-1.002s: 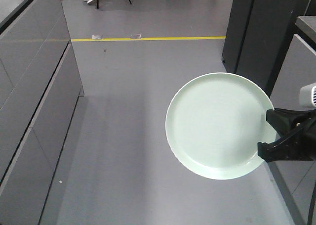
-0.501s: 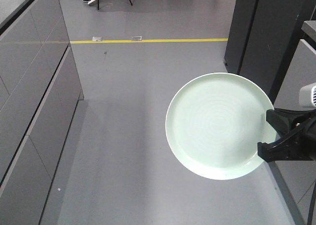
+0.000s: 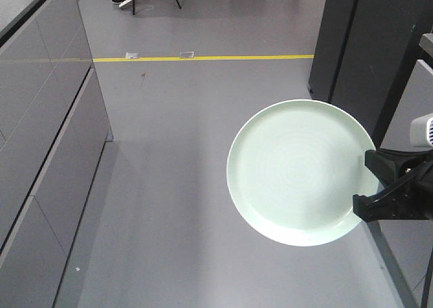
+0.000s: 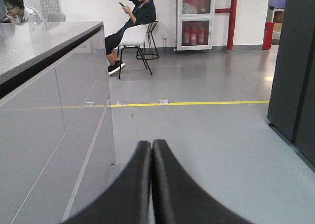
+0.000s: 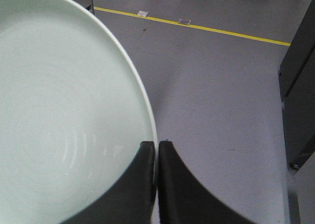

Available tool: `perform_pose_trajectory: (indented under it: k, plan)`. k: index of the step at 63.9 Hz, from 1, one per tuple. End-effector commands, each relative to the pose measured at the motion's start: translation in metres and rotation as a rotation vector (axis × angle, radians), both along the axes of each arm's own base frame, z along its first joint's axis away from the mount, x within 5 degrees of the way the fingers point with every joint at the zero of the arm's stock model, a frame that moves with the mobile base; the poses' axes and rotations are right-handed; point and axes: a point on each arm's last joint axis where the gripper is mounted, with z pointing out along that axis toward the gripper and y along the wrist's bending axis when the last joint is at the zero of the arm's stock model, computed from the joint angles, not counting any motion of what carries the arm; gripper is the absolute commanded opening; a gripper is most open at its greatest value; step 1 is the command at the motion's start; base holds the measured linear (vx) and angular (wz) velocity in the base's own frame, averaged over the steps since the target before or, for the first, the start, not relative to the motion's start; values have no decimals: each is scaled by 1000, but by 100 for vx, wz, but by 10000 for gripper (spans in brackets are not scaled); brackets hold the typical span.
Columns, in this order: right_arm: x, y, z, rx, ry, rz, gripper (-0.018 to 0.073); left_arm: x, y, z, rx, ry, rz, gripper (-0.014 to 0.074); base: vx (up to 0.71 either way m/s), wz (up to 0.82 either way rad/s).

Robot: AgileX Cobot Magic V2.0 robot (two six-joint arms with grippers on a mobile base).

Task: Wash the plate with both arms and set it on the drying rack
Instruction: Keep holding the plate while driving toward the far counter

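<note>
The pale mint-green plate (image 3: 301, 172) hangs in the air above the grey floor, held tilted by its right rim. My right gripper (image 3: 369, 186) is shut on that rim; in the right wrist view its two black fingers pinch the plate (image 5: 64, 111) edge, with the right gripper (image 5: 157, 144) at the bottom centre. My left gripper (image 4: 151, 143) is shut with nothing between its fingers and points down the aisle. It does not show in the front view. The drying rack is out of view.
A long grey cabinet run with a dark countertop (image 3: 40, 125) lines the left side. A tall dark cabinet (image 3: 365, 44) stands at the right. A yellow floor line (image 3: 203, 57) crosses the aisle. Two seated people (image 4: 135, 15) are far ahead.
The floor, yellow line and cabinets have shifted slightly in the front view, so the base has moved. The plate and right gripper keep the same place in the frame.
</note>
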Motion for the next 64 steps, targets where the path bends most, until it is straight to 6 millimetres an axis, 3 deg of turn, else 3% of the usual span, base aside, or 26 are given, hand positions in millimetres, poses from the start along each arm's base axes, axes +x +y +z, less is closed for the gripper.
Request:
perform_pose_trajectory:
  k: [1, 64]
  plan:
    - [1, 0, 19, 19, -118, 0, -9, 0, 0, 0, -11, -67, -4, -6, 9, 0]
    - [1, 0, 19, 20, -119, 0, -9, 0, 0, 0, -11, -67, -4, -6, 9, -1]
